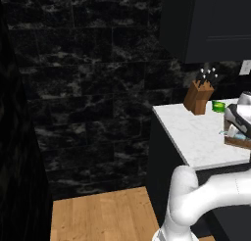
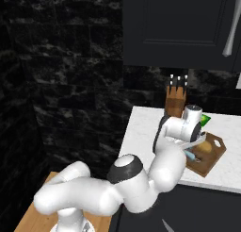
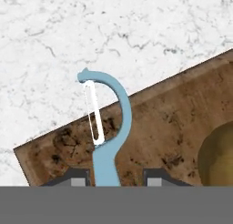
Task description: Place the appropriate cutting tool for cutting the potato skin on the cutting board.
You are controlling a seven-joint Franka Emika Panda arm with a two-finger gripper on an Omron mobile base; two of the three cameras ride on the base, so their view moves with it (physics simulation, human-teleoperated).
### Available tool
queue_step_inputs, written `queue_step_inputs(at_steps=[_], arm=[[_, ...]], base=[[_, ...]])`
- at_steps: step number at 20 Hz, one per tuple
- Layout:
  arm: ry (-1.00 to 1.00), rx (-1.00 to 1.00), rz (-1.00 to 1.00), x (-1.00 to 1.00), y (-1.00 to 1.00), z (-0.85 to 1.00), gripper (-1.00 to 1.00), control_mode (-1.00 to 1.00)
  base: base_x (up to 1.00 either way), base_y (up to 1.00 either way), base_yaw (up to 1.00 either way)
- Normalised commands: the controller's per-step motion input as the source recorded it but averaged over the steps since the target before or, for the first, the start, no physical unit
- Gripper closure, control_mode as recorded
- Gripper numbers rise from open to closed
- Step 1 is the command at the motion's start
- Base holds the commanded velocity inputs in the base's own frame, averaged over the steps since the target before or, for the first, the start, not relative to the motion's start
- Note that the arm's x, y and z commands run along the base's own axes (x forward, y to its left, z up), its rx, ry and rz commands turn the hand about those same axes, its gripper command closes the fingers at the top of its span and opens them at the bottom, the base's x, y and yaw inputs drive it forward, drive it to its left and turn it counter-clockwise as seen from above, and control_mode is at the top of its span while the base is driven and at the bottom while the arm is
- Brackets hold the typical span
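The peeler lies on the cutting board near the board's corner, its head poking over the edge above the white worktop. The potato sits on the same board, a little apart. The claw has a tip on each side of the blue handle; I cannot tell if it grips or lets go. The peeler looks light, thin, stiff and smooth, so the handle is the best place to hold. No words to read

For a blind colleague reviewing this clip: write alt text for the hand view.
A light-blue peeler lies between the gripper fingertips, its head jutting past the edge of the wooden cutting board over a white marble counter. A yellowish potato sits on the board at right.
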Motion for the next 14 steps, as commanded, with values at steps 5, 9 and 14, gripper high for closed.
queue_step_inputs(at_steps=[5, 9, 14], arm=[[-0.20, 0.00, 0.00, -0.46, -0.18, 0.14, -1.00, -1.00], [-0.16, 0.00, 0.00, -0.65, 0.39, 0.60, -1.00, -1.00], [-0.10, -0.02, -0.01, -0.75, 0.98, 0.25, -1.00, -1.00]], base=[[0.00, 0.00, 0.00], [0.00, 0.00, 0.00], [0.00, 0.00, 0.00]])
